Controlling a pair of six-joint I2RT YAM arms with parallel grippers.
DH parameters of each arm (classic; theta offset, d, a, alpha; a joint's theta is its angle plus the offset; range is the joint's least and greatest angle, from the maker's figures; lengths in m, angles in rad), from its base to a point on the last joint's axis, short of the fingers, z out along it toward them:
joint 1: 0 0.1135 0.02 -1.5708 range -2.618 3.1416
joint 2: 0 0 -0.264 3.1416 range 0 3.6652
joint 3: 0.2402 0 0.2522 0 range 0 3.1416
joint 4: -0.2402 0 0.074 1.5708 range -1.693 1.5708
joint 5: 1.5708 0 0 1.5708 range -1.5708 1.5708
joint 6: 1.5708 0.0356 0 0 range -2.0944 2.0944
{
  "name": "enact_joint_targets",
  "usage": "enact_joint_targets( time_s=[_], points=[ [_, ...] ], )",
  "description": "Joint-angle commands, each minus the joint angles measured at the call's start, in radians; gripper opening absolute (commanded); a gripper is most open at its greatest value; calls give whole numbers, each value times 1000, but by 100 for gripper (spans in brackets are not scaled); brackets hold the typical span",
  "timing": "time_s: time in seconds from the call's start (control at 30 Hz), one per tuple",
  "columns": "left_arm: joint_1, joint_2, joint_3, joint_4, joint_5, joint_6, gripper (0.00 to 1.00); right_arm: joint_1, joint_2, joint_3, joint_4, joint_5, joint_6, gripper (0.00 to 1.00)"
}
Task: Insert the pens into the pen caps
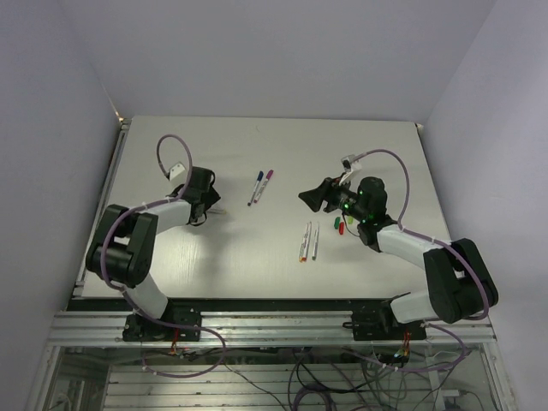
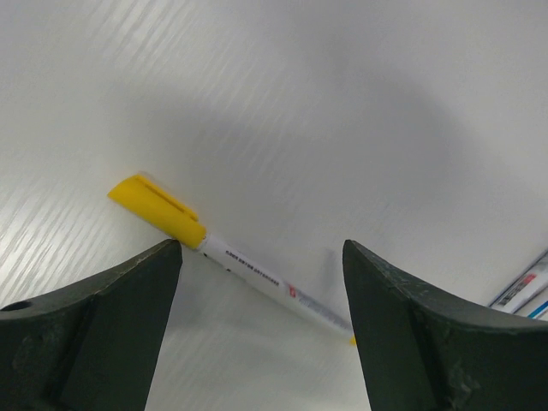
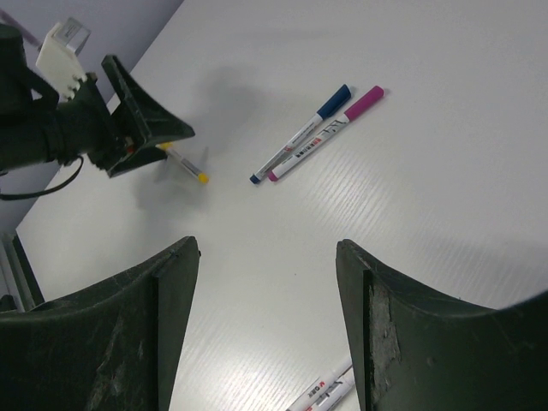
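"Since the white table (image 1: 257, 274) fills most of the overhead view, where do the arms sit on it?"

"The left arm (image 1: 128, 244) reaches in from the near left and the right arm (image 1: 428, 257) from the near right. Both bend toward the middle."

"How do the jaws stand?"

"The left gripper (image 2: 261, 248) is spread wide and grips nothing. It hangs low over a yellow-capped pen (image 2: 257, 274) that lies flat on the table, its cap poking out past the left finger. The right gripper (image 3: 267, 244) is parted about midway, also empty, and raised above the table, facing the left gripper."

"And the other pens?"

"A blue-capped pen (image 3: 300, 137) and a magenta-capped pen (image 3: 330, 128) lie side by side between the two grippers, toward the far side. Nearer the arm bases, three bare pens (image 1: 305, 242) lie parallel, just left of the right arm."

"Any loose caps?"

"A red cap (image 1: 336, 226) and a green cap (image 1: 347, 222) lie close together just beside the right wrist. Whether they touch, I cannot tell."
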Motion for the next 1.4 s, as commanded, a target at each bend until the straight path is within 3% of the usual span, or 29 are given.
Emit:
enact_joint_targets(
  time_s=[0.0,0.23,0.33,0.5,0.6,0.9,1.37],
  points=[
    [17,136,30,62,121,34,83,0,17,11,35,-14,15,65],
    [17,287,176,64,204,115,69,0,5,10,30,-2,7,65],
    [17,332,213,79,256,136,47,1,-6,4,29,9,7,65],
    [15,375,255,92,336,169,36,2,-17,9,9,21,-3,65],
    [12,382,257,110,366,179,8,1,-18,12,10,26,-3,65],
    [-36,423,343,47,362,257,7,0,-21,4,26,31,14,65],
    [-88,563,607,-80,383,414,7,1,-73,-19,6,61,14,65]
  ],
)
